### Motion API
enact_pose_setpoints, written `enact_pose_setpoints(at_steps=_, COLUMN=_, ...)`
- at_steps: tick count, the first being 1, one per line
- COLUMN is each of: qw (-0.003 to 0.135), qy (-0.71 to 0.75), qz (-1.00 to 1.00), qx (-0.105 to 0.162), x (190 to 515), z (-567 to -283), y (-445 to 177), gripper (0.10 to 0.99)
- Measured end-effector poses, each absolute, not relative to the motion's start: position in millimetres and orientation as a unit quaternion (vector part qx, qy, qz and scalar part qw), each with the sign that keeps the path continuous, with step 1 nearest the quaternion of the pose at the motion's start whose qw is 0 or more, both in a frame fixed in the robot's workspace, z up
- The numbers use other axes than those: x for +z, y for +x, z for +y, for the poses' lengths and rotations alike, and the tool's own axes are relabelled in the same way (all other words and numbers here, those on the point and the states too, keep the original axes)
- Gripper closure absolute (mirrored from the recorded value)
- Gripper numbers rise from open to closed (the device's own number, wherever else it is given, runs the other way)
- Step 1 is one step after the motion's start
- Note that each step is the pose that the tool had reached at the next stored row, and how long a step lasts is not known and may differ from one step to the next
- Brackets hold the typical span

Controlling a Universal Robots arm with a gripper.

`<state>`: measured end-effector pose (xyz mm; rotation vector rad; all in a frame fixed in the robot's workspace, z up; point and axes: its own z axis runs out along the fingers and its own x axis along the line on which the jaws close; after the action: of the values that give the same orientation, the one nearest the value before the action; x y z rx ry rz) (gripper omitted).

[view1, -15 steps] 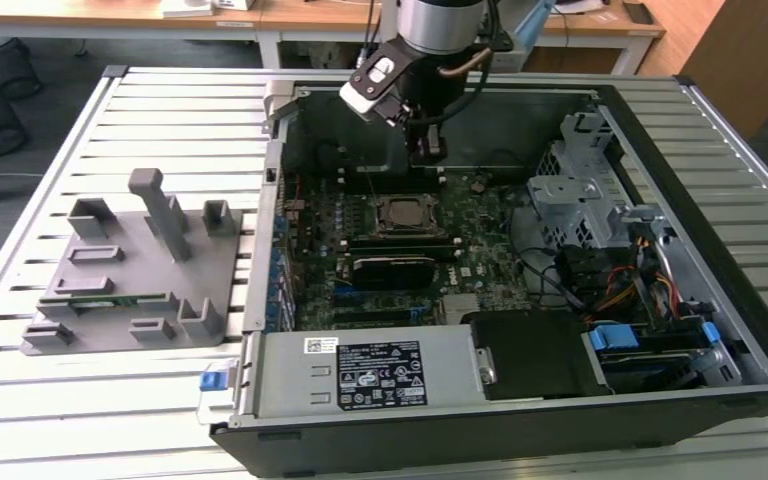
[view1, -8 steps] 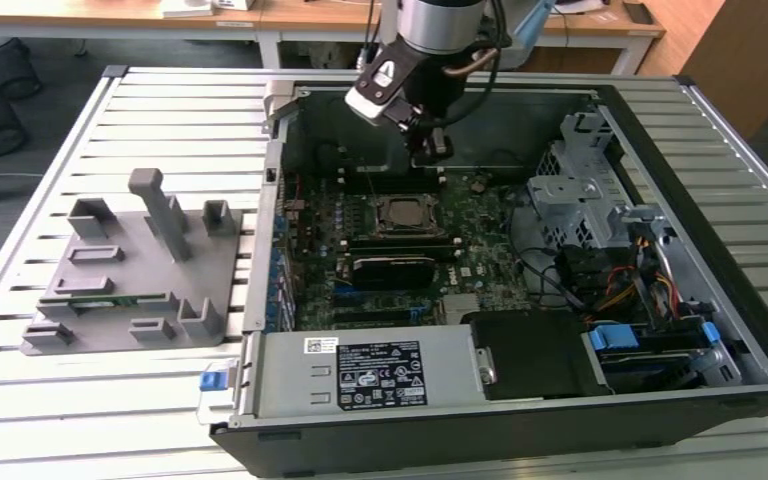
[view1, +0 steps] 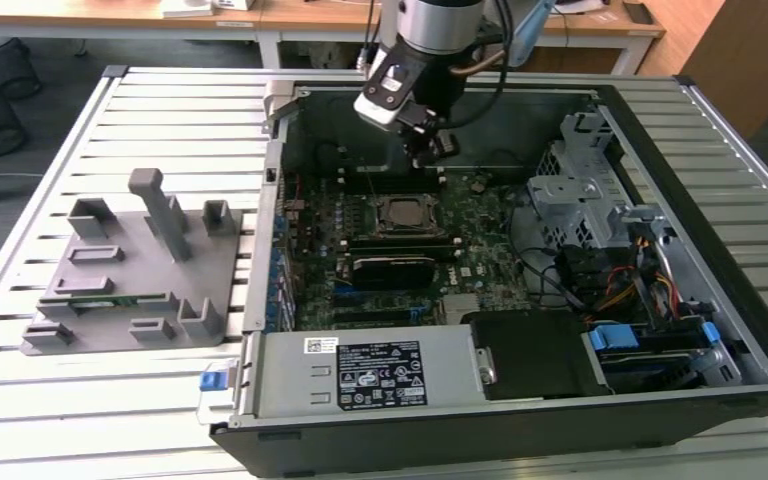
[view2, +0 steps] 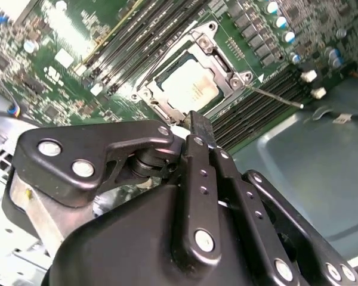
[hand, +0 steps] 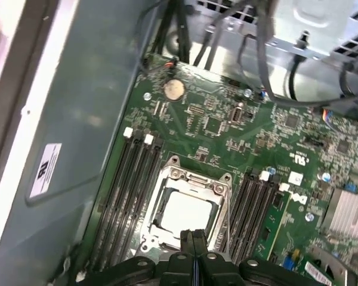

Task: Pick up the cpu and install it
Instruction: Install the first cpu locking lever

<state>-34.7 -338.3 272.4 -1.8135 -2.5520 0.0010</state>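
The cpu (hand: 184, 211), a silver-grey square, lies flat inside the metal-framed socket (hand: 173, 179) on the green motherboard of the open computer case (view1: 291, 110). It also appears in the second wrist view as the cpu (view2: 188, 84) and in the exterior view as the cpu (view1: 399, 212). My gripper (view1: 432, 152) hangs above the board, a little beyond the socket toward the back of the case. In both wrist views the black fingertips (hand: 194, 241) are pressed together with nothing between them, just above the socket's edge. The gripper (view2: 198, 124) is apart from the cpu.
Memory slots (hand: 128, 190) flank the socket on both sides. A drive cage (view1: 584, 190) and loose cables (view1: 624, 290) fill the case on the exterior view's right. The power supply (view1: 371, 375) sits at the front. A grey part holder (view1: 131, 270) with a green stick lies outside the case.
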Motion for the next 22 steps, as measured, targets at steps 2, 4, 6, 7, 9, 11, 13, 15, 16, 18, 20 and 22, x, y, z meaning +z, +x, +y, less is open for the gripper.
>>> enact_pose_setpoints(at_steps=2, qw=0.005, qy=-0.564, qz=-0.826, qx=0.000, x=272.4, z=-338.3, y=-34.7, gripper=0.980)
enact_pose_setpoints(at_steps=4, qw=0.005, qy=-0.549, qz=-0.836, qx=0.000, x=272.4, z=-338.3, y=-34.7, gripper=0.980)
enact_pose_setpoints(at_steps=6, qw=0.005, qy=-0.534, qz=-0.846, qx=0.001, x=272.4, z=-338.3, y=-34.7, gripper=0.980)
enact_pose_setpoints(at_steps=7, qw=0.005, qy=-0.526, qz=-0.851, qx=0.001, x=272.4, z=-338.3, y=-34.7, gripper=0.980)
enact_pose_setpoints(at_steps=9, qw=0.005, qy=-0.510, qz=-0.860, qx=0.001, x=272.4, z=-338.3, y=-34.7, gripper=0.980)
enact_pose_setpoints(at_steps=11, qw=0.005, qy=-0.497, qz=-0.868, qx=0.001, x=272.4, z=-338.3, y=-34.8, gripper=0.980)
enact_pose_setpoints(at_steps=13, qw=0.005, qy=-0.486, qz=-0.874, qx=0.002, x=272.4, z=-338.2, y=-34.9, gripper=0.980)
enact_pose_setpoints(at_steps=15, qw=0.005, qy=-0.481, qz=-0.877, qx=0.002, x=272.4, z=-338.3, y=-35.1, gripper=0.980)
enact_pose_setpoints(at_steps=16, qw=0.005, qy=-0.478, qz=-0.878, qx=0.002, x=272.4, z=-338.3, y=-35.1, gripper=0.980)
enact_pose_setpoints(at_steps=18, qw=0.006, qy=-0.468, qz=-0.884, qx=0.003, x=272.4, z=-338.3, y=-35.1, gripper=0.980)
enact_pose_setpoints(at_steps=20, qw=0.005, qy=-0.452, qz=-0.892, qx=0.003, x=272.3, z=-338.3, y=-35.1, gripper=0.980)
enact_pose_setpoints(at_steps=22, qw=0.005, qy=-0.436, qz=-0.900, qx=0.003, x=272.3, z=-338.3, y=-35.1, gripper=0.980)
